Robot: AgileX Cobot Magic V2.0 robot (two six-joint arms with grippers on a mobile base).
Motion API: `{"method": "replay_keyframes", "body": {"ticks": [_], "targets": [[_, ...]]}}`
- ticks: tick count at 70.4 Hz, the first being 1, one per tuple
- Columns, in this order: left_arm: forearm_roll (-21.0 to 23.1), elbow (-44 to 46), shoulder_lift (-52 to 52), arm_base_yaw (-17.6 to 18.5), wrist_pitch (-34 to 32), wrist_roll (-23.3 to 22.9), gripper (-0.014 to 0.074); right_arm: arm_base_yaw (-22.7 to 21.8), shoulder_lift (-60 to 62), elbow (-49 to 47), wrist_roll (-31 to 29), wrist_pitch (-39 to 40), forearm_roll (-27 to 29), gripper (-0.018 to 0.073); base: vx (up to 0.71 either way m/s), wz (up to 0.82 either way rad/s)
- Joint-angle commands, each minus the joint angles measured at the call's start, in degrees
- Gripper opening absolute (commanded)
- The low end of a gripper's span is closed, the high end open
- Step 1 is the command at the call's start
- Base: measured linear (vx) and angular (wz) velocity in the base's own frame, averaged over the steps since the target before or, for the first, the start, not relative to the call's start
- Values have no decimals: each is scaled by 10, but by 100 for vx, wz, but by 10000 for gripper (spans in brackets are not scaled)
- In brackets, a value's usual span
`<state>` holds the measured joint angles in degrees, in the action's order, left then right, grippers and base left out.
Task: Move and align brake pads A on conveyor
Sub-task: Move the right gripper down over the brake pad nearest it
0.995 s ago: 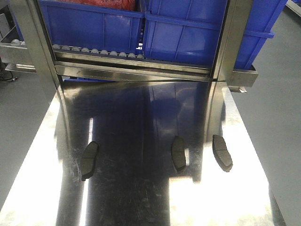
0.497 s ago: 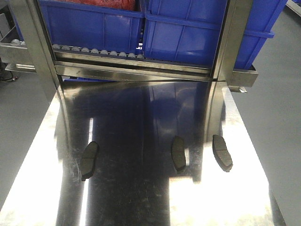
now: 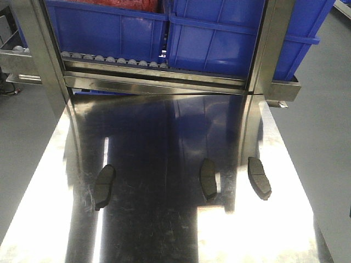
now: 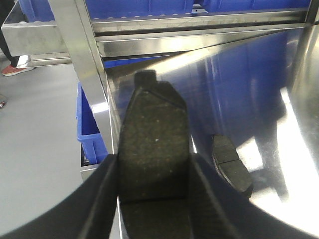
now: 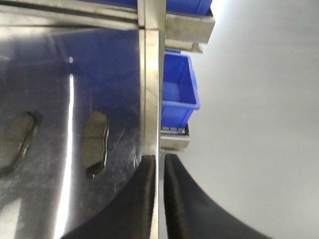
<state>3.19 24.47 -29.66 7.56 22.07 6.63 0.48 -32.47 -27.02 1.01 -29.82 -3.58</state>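
Three brake pads lie on the shiny steel tabletop (image 3: 164, 235) in the front view: one at the left (image 3: 104, 187), one right of centre (image 3: 208, 179), one further right (image 3: 259, 178). Neither gripper shows in that view. My left gripper (image 4: 154, 199) is shut on a fourth brake pad (image 4: 154, 144), held above the table's left edge with its dark face up. The left pad (image 4: 231, 164) lies just to its right. My right gripper (image 5: 159, 172) is slightly open and empty over the table's right edge, with two pads (image 5: 94, 142) (image 5: 15, 142) to its left. The conveyor is the steel tabletop itself.
A steel rack with two upright posts (image 3: 33, 60) (image 3: 269, 49), a roller rail (image 3: 109, 59) and blue bins (image 3: 214, 33) stands across the table's far end. Blue crates sit low beside the table on both sides (image 4: 89, 129) (image 5: 179, 89). Grey floor lies either side.
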Motion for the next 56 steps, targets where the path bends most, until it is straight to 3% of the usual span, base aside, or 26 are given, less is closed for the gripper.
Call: {"method": "replay_keyframes", "body": {"ticks": [1,24,37,56], "targets": [[4,16,0,1,-56,-1,-6,-2,-4,-18,-2,20,14,116,0,0],[4,16,0,1,-56,-1,-6,-2,-4,-18,-34,5,27,347,0,0],[4,16,0,1,-56,-1,-6,-2,-13,-21,-42,5,36,420,0,0],[4,16,0,1,-56,-1,-6,-2,-139,-103,-144,-42,178,431,0,0]]}}
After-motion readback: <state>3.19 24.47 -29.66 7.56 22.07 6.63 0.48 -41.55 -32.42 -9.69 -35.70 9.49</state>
